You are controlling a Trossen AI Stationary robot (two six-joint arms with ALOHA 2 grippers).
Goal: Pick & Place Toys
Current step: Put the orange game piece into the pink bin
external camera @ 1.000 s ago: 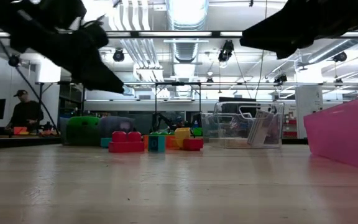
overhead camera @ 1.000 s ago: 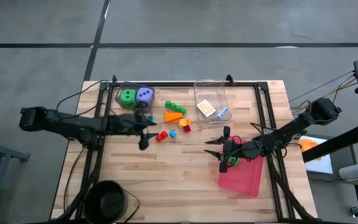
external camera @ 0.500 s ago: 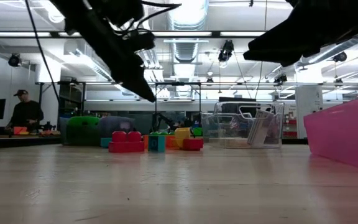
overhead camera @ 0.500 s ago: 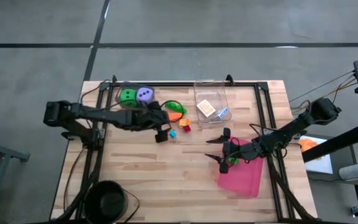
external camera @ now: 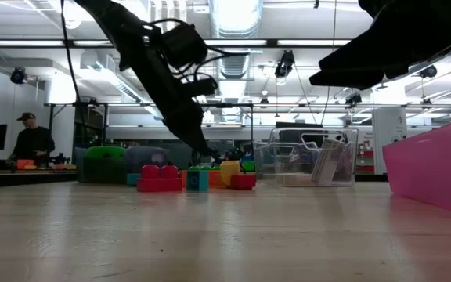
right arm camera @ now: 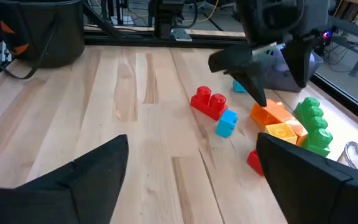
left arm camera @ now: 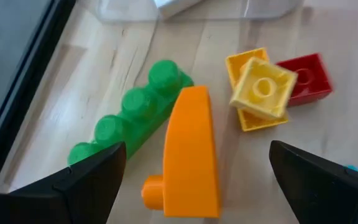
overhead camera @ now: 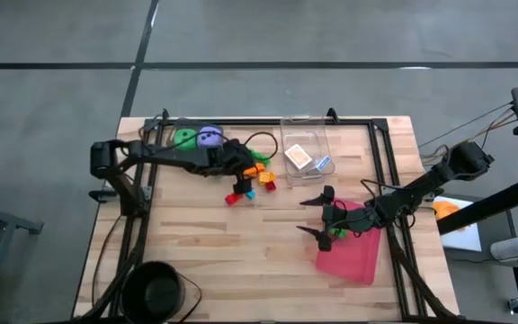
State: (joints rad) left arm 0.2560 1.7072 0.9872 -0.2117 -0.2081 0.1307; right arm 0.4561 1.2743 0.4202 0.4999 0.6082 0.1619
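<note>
1. Hanging wide open, the left gripper [left arm camera: 191,177] is sitting just above the orange brick [left arm camera: 191,158], with one finger on each side and nothing held.
2. Lying right beside the orange brick is the long green brick [left arm camera: 129,112], and the two are touching.
3. Sitting a little farther off is a yellow brick [left arm camera: 263,87], stacked crookedly on another yellow piece, with a small red brick [left arm camera: 306,78] touching it.
4. Lying near the left gripper on the wooden table [overhead camera: 241,243] are a bigger red brick [right arm camera: 207,102] and a small blue brick [right arm camera: 227,121].
5. Sitting at the far edge of the table, behind the left arm, are the green die [overhead camera: 184,138] and the purple die [overhead camera: 209,137].
6. Lying inside the clear box [overhead camera: 306,153] is the orange-white packet [overhead camera: 298,157].
7. Hanging open and holding nothing, the right gripper [overhead camera: 317,216] is waiting over the left edge of the pink tray [overhead camera: 353,252], well apart from the bricks.
</note>
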